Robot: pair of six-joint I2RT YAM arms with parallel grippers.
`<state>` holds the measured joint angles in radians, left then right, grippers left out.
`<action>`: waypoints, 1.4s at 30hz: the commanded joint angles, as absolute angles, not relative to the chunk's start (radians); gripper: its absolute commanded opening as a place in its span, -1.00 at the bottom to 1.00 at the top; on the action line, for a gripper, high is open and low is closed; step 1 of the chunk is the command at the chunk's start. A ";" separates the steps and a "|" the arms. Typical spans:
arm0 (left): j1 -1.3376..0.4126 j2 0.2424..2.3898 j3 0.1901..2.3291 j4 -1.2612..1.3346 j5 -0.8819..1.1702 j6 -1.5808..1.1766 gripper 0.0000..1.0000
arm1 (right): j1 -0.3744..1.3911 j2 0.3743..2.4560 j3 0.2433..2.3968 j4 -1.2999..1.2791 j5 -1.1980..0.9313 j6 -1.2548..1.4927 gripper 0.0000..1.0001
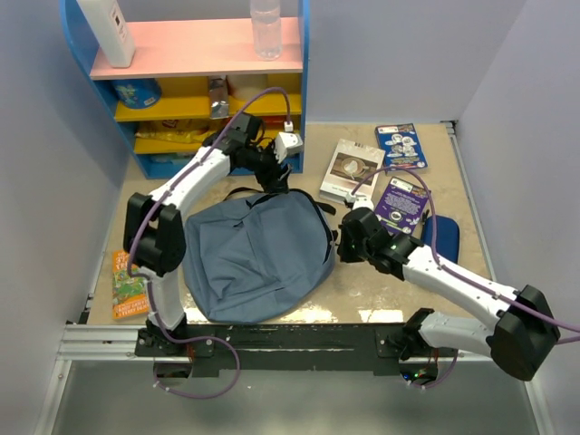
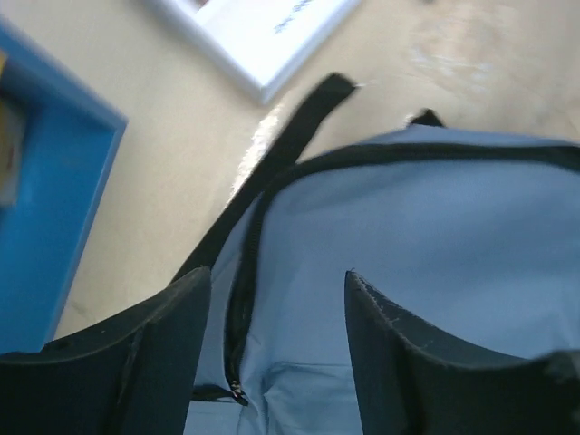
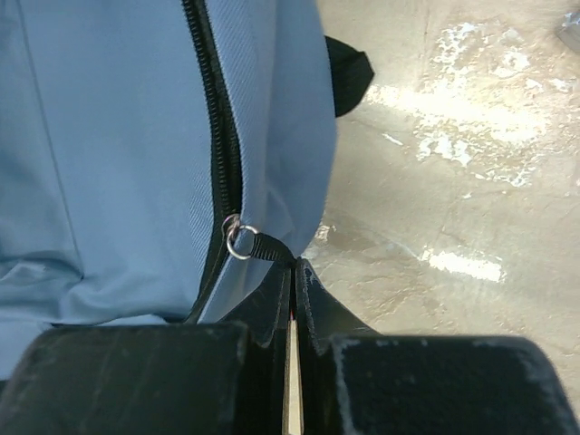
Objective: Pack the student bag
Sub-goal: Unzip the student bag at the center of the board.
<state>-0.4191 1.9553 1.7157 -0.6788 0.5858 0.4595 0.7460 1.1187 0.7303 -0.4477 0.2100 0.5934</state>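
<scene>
right wrist: right jaws pinch student bag (image 3: pixel 109 136) zipper pull (image 3: pixel 265 246).

My 2 fingers (image 3: pixel 319 313) press together at the bottom of the view, pinching the black pull tab (image 3: pixel 272 246) of the student bag (image 3: pixel 109 136). A small metal ring (image 3: pixel 238 241) links the tab to the black zipper (image 3: pixel 216 136), which runs up the slate-blue fabric. To the right lies beige bench (image 3: pixel 453 227) with bright glare patches. A black strap end (image 3: pixel 347 62) sticks out at the bag's edge.
</scene>
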 commanded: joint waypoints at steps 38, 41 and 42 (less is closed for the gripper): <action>-0.681 2.263 2.049 -1.048 0.819 1.451 -1.00 | 0.710 1.072 0.769 -0.382 0.173 0.577 -1.00; -0.681 2.267 2.071 -1.017 0.799 1.378 -1.00 | 0.710 1.069 0.764 -0.387 0.186 0.577 -1.00; -0.678 2.269 2.086 -0.994 0.792 1.350 -1.00 | 0.710 1.068 0.762 -0.390 0.190 0.578 -1.00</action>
